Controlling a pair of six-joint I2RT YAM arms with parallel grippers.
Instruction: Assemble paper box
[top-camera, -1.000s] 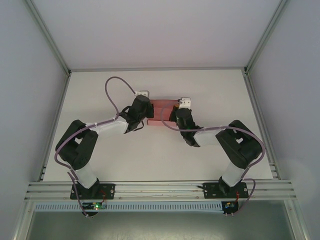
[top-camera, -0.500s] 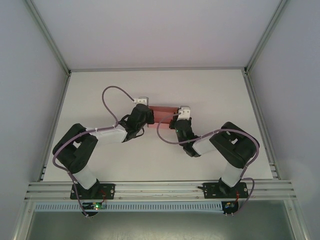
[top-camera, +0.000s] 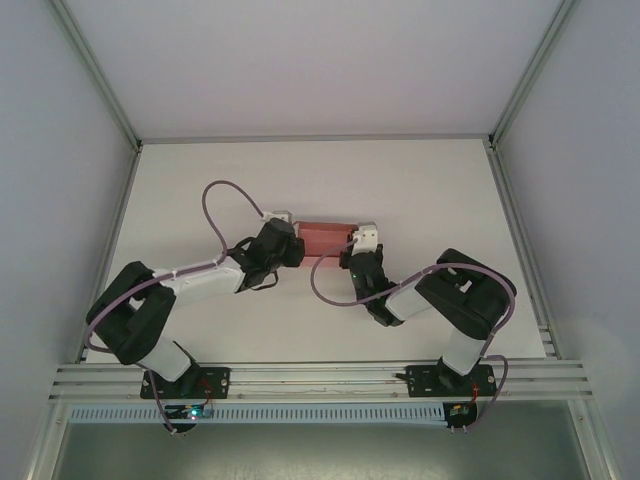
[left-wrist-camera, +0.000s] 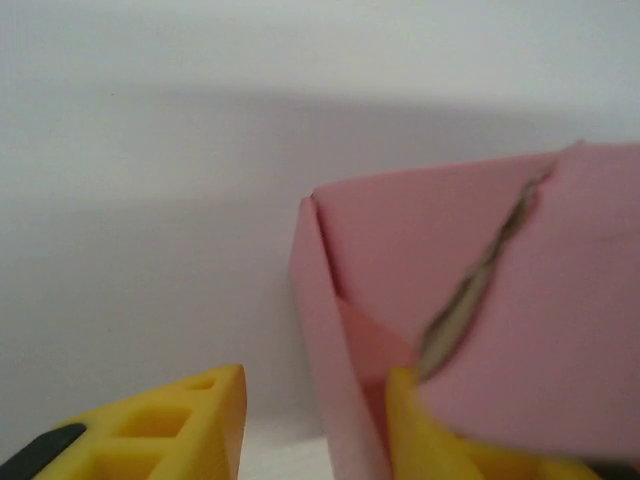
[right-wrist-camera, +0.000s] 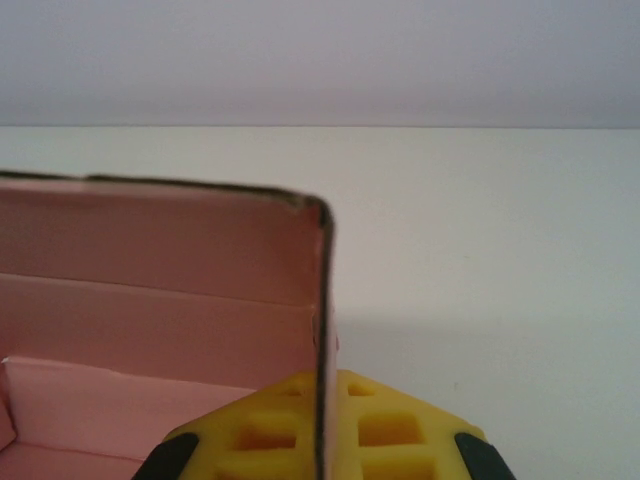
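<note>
2 arms of mine reach out over the table (top-camera: 420, 190) and meet at the paper box (top-camera: 325, 238), 1 at each end of it. My left arm swings out to its own left at the elbow. From there the forearm runs forward and inward with the wrist tilted about halfway down, so my left gripper (top-camera: 291, 240) points across at the box's left end. My right arm rises from its base and bends at the elbow. Its forearm sweeps inward, so my right gripper (top-camera: 357, 243) meets the box's right end from the near side.

At my left wrist the 2 yellow fingers (left-wrist-camera: 170, 430) stand apart, roughly half spread. The box's end corner sits between them. 1 finger is clear of the card, with a pale gap beside it. The other lies close against a pink panel marked by a jagged grey-brown crease or tear, and I cannot tell whether it touches.

At my right wrist the jaws are pinched narrow on the box's upright end wall. The thin, dark-edged card runs straight up between the 2 yellow pads (right-wrist-camera: 270, 430). The open pink inside of the box lies left of them, and bare table lies to their right.
</note>
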